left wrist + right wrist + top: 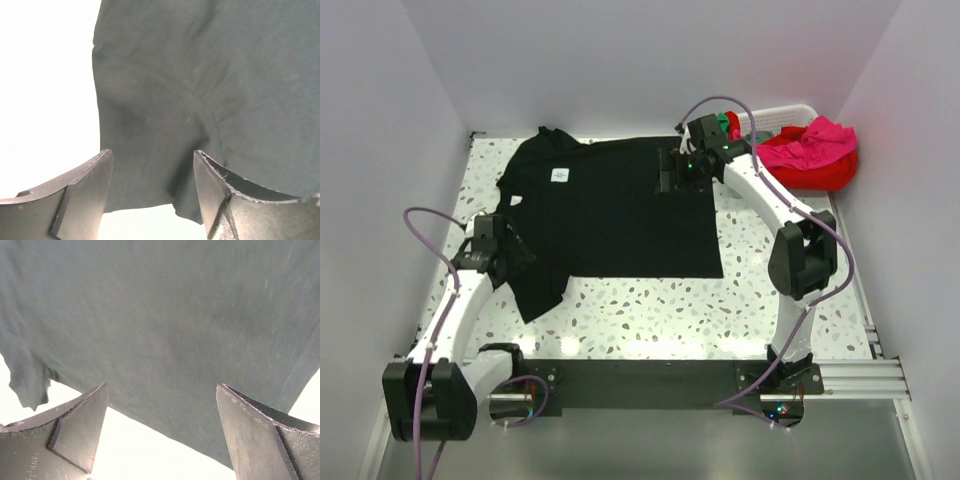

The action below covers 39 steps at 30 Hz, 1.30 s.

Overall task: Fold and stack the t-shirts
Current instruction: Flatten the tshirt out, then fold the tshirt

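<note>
Left gripper (152,152): jaws spread over the near-left sleeve of the plain black cloth t-shirt (620,215), which lies flat on the white speckled table (650,310). Nothing pinched. Risk: a shallow bite bunches the sleeve and skews the fold. Right gripper (161,387): jaws wide, empty, over the right part of the shirt's body. Bare table on the near side; the white slatted plastic basket (790,110) crowds the far right.
</note>
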Tool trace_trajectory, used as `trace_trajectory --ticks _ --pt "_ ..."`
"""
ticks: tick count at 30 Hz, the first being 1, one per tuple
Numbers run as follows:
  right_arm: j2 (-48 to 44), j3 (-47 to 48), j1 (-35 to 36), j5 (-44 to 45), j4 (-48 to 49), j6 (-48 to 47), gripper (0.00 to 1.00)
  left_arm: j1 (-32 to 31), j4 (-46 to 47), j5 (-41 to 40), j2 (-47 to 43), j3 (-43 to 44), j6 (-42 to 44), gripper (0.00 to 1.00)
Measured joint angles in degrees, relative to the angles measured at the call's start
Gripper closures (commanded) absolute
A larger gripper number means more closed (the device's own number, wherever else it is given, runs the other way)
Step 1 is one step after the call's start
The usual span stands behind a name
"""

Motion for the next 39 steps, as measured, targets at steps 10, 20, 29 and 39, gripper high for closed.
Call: trace_trajectory --ticks 10,20,29,39 --pt "-0.2 -5.8 -0.7 -1.2 -0.3 0.9 0.09 -0.5 -7.8 0.1 -5.2 -7.0 -10.8 0.43" --pt "-0.6 -9.2 -2.6 -1.9 1.0 2.4 0.09 -0.6 -15.0 -0.7 -7.9 -8.1 -17.9 0.44" --pt "-1.2 -10.5 -2.9 -2.9 1.6 2.6 0.09 -1.7 -16.5 -1.9 -3.0 -8.1 -19.6 0.44" --pt "-1.2 -11.2 -4.4 -3.3 2.0 2.7 0.09 -2.1 -16.0 -2.4 1.4 -7.8 -19.5 0.47"
